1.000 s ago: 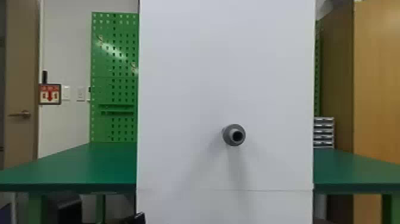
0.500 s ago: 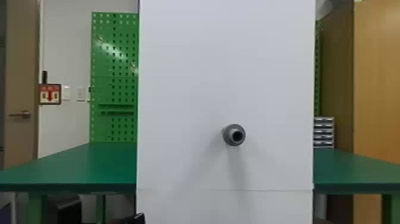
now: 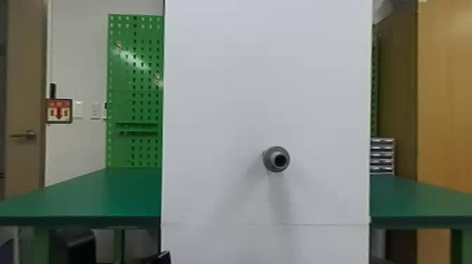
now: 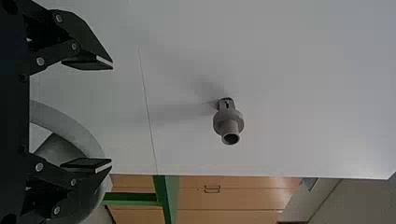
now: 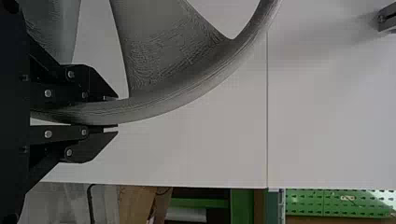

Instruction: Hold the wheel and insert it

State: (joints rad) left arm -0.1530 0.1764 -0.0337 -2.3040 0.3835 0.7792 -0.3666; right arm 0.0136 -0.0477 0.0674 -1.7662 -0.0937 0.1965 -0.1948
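Note:
At the head view's bottom edge is the black tip of my left gripper (image 3: 162, 258), left of the grey peg (image 3: 276, 159) that sticks out of the white panel (image 3: 217, 105). The left wrist view has my left gripper (image 4: 100, 114) open, fingers wide apart, with the peg (image 4: 229, 122) farther off. Part of the grey wheel (image 4: 70, 122) lies beyond those fingers. My right gripper (image 5: 116, 112) is shut on the rim of the wheel (image 5: 187, 91), whose broad spokes show in the right wrist view. The wheel is apart from the peg (image 5: 387, 18), below it.
A green table (image 3: 91, 196) extends on both sides behind the panel. Behind it stand a green pegboard (image 3: 135, 105) on the left, and small drawers (image 3: 382, 156) and a wooden cabinet (image 3: 446, 98) on the right.

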